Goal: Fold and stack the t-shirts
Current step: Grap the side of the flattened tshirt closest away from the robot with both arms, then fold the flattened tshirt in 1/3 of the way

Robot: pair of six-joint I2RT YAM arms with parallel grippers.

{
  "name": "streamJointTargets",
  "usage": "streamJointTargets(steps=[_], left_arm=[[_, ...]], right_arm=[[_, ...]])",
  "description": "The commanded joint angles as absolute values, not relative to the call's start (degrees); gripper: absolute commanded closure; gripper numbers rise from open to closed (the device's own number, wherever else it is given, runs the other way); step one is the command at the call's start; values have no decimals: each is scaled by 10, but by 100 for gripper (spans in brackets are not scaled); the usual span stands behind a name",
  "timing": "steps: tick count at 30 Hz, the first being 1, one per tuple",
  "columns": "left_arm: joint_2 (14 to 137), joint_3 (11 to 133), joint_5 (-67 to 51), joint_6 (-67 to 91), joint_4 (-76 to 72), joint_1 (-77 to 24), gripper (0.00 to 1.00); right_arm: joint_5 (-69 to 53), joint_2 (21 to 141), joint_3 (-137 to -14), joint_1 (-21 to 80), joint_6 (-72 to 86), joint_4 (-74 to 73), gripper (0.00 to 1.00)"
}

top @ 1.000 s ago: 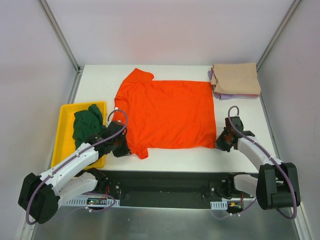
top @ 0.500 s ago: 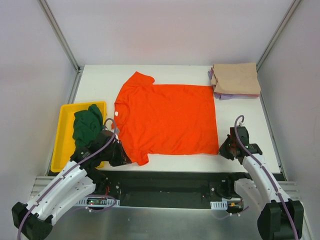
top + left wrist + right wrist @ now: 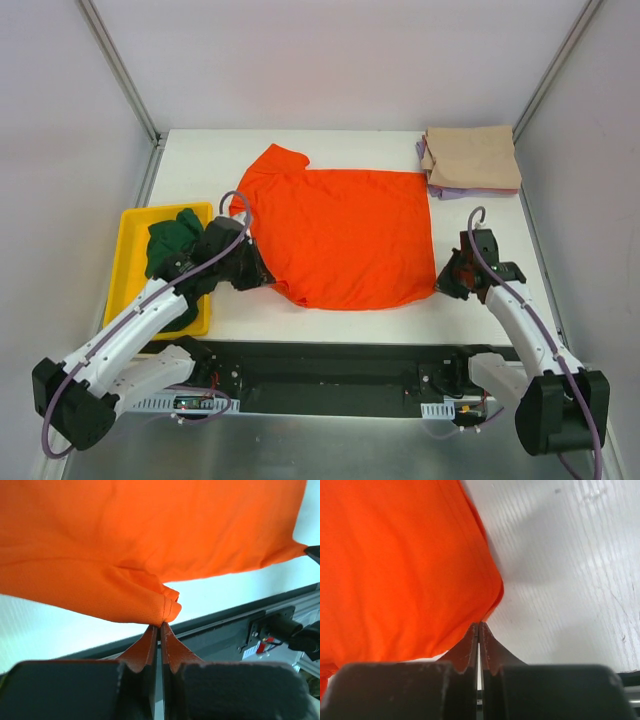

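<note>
At near edge, our left gripper (image 3: pixel 264 279), right gripper (image 3: pixel 441 285) pinch bright orange-red cloth t-shirt (image 3: pixel 340 235) hem, newly raised; fold begun.

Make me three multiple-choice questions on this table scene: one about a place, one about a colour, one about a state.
1. Where is the dark green cloth t-shirt?
A. on the folded stack
B. in the yellow plastic tray
C. spread flat mid-table

2. What colour is the top folded t-shirt at the far right corner?
A. tan
B. green
C. orange

3. How are the left gripper and right gripper?
A. both open
B. one open
C. both shut on the bright orange-red t-shirt

Answers: 1 B, it is bunched inside the tray; 2 A, tan cloth lies uppermost there; 3 C, each wrist view shows closed fingers pinching its near edge.
</note>
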State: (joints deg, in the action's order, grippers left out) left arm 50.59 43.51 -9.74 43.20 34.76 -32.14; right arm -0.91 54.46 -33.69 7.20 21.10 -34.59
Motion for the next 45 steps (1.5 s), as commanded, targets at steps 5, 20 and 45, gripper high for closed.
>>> streamJointTargets(steps=[5, 20, 45], left_arm=[[603, 521, -73, 378, 266, -251, 100], [751, 611, -81, 336, 163, -142, 100], [1013, 794, -16, 238, 174, -120, 100]], right_arm=[[-4, 636, -462, 60, 184, -323, 100], [-12, 844, -644, 40, 160, -295, 100], [58, 972, -730, 35, 185, -296, 99]])
